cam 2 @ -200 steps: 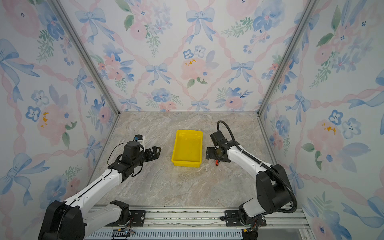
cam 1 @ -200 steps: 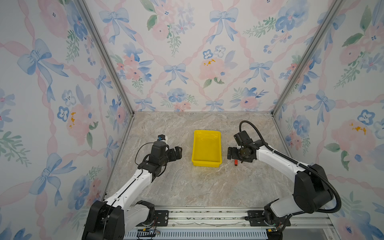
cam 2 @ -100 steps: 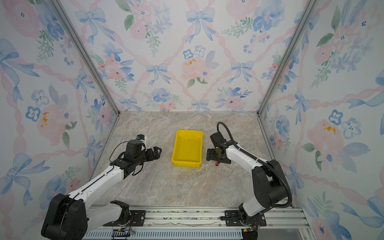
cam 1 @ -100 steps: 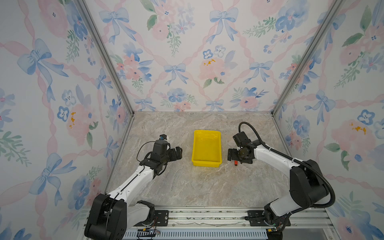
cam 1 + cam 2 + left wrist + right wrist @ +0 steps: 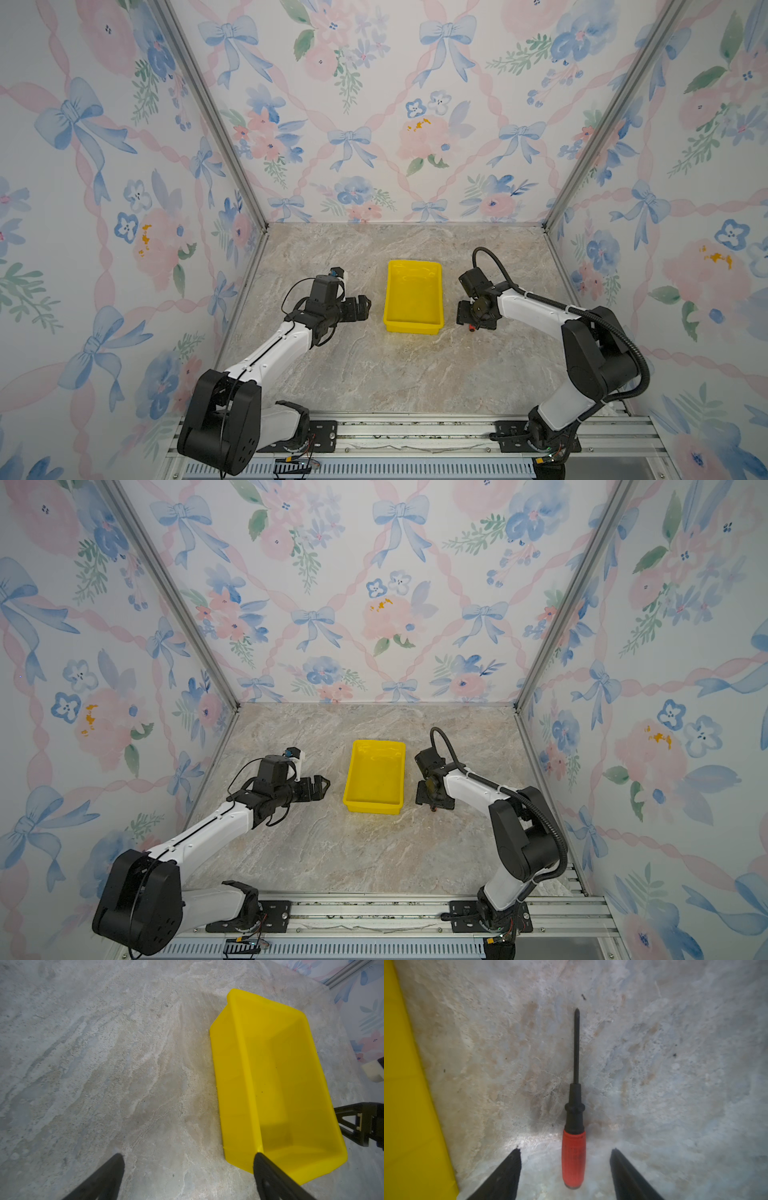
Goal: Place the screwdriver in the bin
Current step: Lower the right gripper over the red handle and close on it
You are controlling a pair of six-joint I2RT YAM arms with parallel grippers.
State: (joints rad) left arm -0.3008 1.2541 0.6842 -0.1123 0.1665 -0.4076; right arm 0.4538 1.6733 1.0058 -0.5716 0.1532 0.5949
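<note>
Small screwdriver (image 5: 574, 1105) (red-orange grip, black collar, thin black shaft) lies flat on the marbled tabletop (image 5: 374, 374), outside the bin. In both top views it sits at about 4 o'clock from the yellow low-walled plastic bin (image 5: 413, 262). Only the red butt (image 5: 471, 328) peeks out under the wrist; the shaft points toward 12, roughly along the bin's long wall.

Right gripper (image 5: 565, 1150) is down over the handle, jaws apart with one on each side. Bare table shows in both gaps, so there is no grip yet. Left gripper (image 5: 188, 1155) hovers at 9 o'clock of the bin, fingers spread wide and holding nothing.

Progress, my read: approach and alignment are done, nothing else. The bin is empty. Left to do: clamp the handle, lift, carry toward 9–10 o'clock over the near wall, release.

Room:
- The bin wall (image 5: 404, 1105) is just beside the bin-side finger, with a strip of bare table between. A squeeze should clear it, but any drift toward 9 meets the rim.
- The lift must clear the rolled rim. The walls are low, so not much.
- 3 and 6 o'clock of the screwdriver are open table, with the enclosure wall well apart.
- The left gripper is near the bin's far side but apart from it, out of the carry path.
- The handle is round and may roll if one finger lands first.
</note>
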